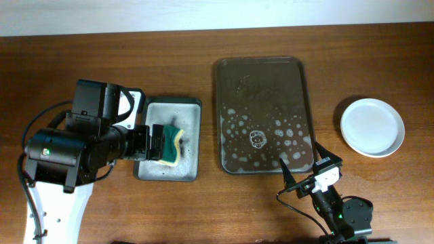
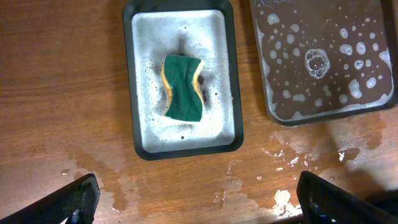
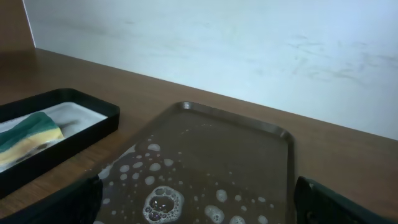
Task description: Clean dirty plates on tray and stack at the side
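Note:
The dark brown tray point(image 1: 264, 78) lies mid-table, wet with soap foam, and holds no plates. White plates point(image 1: 372, 127) sit as one stack on the table to its right; I cannot tell how many. My left gripper point(image 1: 154, 142) is open and empty above the sponge tray point(image 1: 186, 112). In the left wrist view its fingers point(image 2: 199, 202) span wet table in front of that tray point(image 2: 134, 81). My right gripper point(image 1: 304, 166) is open and empty at the brown tray's front right corner. In the right wrist view its fingers point(image 3: 199, 208) frame the foamy tray point(image 3: 236, 149).
A green and yellow sponge point(image 1: 172, 144) lies in the grey-black sponge tray, also in the left wrist view point(image 2: 183, 88) and the right wrist view point(image 3: 28, 134). Water patches point(image 2: 280, 202) lie on the wood in front of both trays. A white wall backs the table.

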`<state>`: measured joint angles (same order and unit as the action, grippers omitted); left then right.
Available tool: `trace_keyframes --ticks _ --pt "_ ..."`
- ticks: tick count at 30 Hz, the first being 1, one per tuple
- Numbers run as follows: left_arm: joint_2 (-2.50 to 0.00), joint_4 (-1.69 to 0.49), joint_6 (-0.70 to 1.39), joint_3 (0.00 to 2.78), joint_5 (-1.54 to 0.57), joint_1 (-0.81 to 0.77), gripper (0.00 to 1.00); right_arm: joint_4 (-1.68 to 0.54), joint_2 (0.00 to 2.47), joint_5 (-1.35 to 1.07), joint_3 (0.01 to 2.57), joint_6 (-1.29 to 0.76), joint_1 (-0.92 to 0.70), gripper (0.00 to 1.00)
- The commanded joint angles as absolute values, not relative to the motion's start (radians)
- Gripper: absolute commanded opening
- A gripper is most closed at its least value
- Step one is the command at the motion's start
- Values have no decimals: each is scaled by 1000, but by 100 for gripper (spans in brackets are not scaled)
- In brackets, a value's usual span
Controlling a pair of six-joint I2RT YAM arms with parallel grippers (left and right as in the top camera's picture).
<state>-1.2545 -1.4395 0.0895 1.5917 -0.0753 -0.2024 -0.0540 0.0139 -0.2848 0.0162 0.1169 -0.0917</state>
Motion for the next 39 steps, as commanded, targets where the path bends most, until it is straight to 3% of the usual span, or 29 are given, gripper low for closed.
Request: trace_keyframes --ticks 1,7,11,17,21,29,39 --pt "-1252 -1438 74 1592 -83 -198 100 -49 4 -279 6 123 -98 99" --pt "-1180 -1419 73 1574 -27 -198 100 -49 4 -279 6 123 -98 99" --pt "-877 -1038 73 1329 -4 -186 100 -49 4 -279 6 123 -98 99" --pt "-404 -523 74 728 -4 -101 100 -49 4 -279 6 123 -98 99" --pt "-173 -325 74 442 -4 -88 100 -49 4 -279 6 123 -98 99" --pt "-5 101 74 39 -22 -80 100 -49 4 -279 6 123 -98 99" --pt "-6 -80 73 9 -20 -69 100 -49 4 -279 6 123 -98 99"
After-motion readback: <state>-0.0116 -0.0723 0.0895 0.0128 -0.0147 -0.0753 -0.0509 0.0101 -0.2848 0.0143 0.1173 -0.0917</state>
